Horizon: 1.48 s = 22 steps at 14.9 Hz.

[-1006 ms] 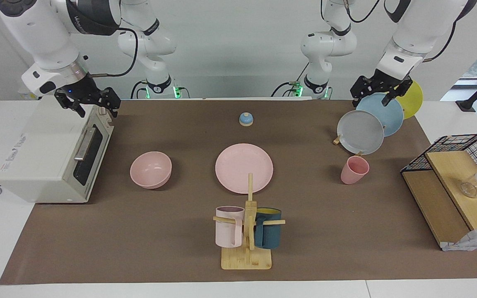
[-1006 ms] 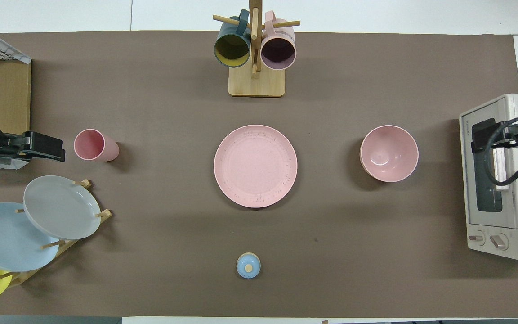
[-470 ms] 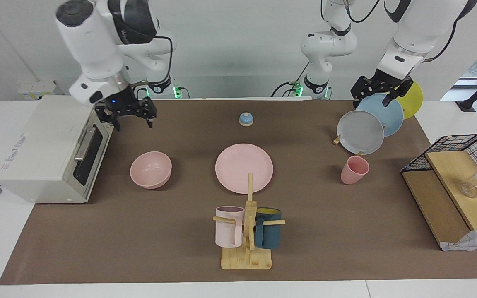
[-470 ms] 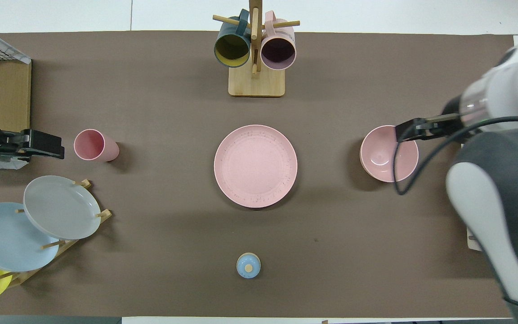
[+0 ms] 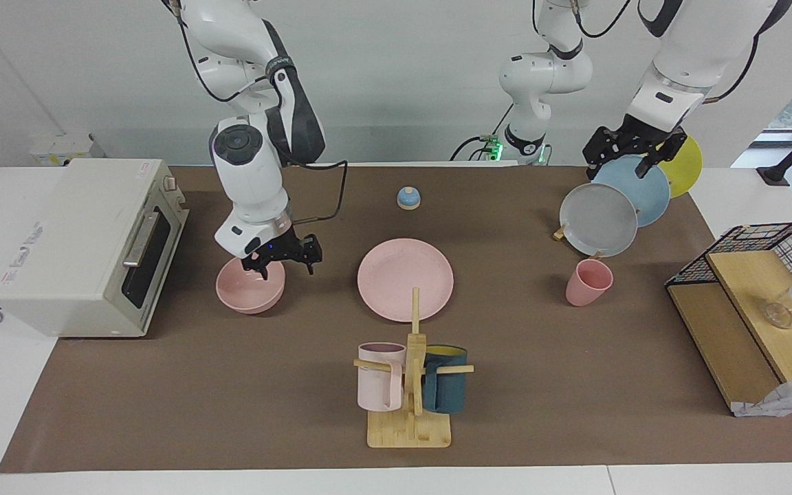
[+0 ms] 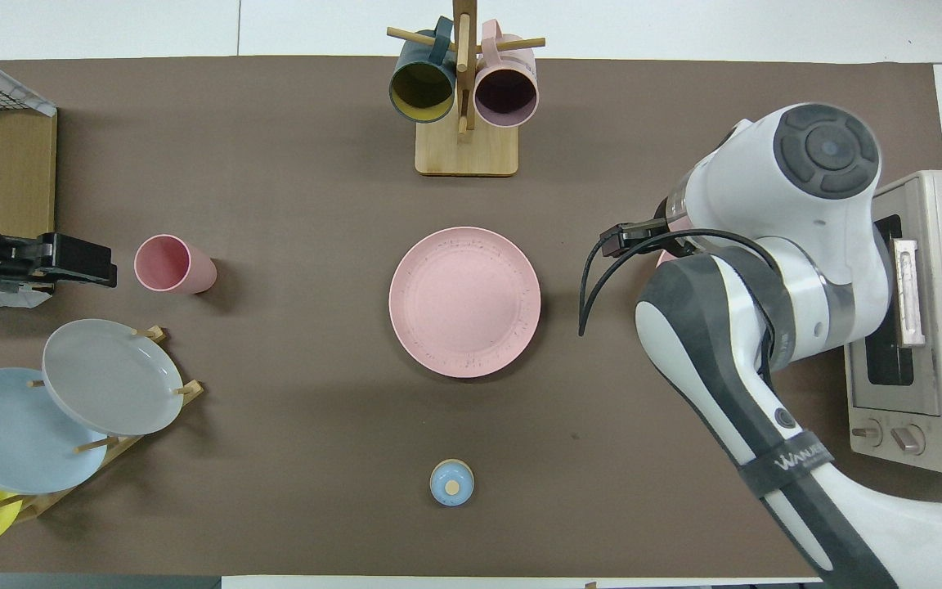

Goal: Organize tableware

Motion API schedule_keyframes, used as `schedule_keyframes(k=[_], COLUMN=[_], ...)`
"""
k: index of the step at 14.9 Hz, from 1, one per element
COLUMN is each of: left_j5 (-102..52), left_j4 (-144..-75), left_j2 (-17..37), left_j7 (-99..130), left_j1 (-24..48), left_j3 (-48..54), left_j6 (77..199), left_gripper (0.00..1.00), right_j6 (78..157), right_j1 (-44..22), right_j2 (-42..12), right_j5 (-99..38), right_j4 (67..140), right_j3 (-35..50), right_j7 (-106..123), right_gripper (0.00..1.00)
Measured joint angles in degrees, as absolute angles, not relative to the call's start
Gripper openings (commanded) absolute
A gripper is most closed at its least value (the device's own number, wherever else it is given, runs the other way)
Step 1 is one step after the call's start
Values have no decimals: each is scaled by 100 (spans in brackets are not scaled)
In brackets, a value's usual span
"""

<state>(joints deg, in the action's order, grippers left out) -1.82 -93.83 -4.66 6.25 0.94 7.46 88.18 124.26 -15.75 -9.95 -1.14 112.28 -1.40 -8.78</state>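
Since a second ago, the right gripper has swung away from the toaster oven and come down at the pink bowl, while the left arm has kept its place.

Going across the facing view from the right arm's end: the toaster oven is sitting at the table's edge, and the pink bowl is resting on the brown mat beside it. The right gripper is hanging with its jaws spread wide, astride the bowl's rim on the side toward the pink plate; whether a finger is touching the rim I cannot tell. In the overhead view the arm is covering nearly all of the bowl.

The pink plate is lying at the mat's middle. The pink cup is standing upright toward the left arm's end, just beside the plate rack.

The left gripper is waiting over the rack, jaws wide and holding nothing.
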Motion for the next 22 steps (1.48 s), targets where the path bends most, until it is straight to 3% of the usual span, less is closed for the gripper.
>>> schedule_keyframes(k=[3,4,7,8,10,17,20,22], left_j5=[-182,-182,-182,-182,-182,-184,-184,-184], left_j4=[-9383,-9383,-9383,-9383,-9383,-9383,-9383,-9383], left_j2=[-466,-466,-466,-466,-466,-466,-466,-466], left_j7=[625,625,625,625,625,625,625,625], left_j1=[94,94,94,94,94,95,95,95], left_j3=[746,746,746,746,746,750,750,750], left_j6=[8841,8853,8869,8870,8872,8906,8933,8951], left_gripper=[100,100,100,100,100,100,100,100], right_j6=[12638,12730,13061,13103,13119,12953,12198,11335], right_j1=[-1542,-1539,-1479,-1442,-1382,-1511,-1996,-2484], right_j2=[-877,-842,-824,-831,-860,-858,-976,-1265], right_j5=[-114,-114,-114,-114,-114,-49,-42,55], right_j4=[11662,11778,12124,12195,12246,12068,11320,10323], right_j3=[-141,-141,-143,-145,-146,-117,-105,-89], right_j7=[-862,-844,-596,-491,-358,-291,-477,-1203], right_gripper=[100,94,62,47,0,0,0,0])
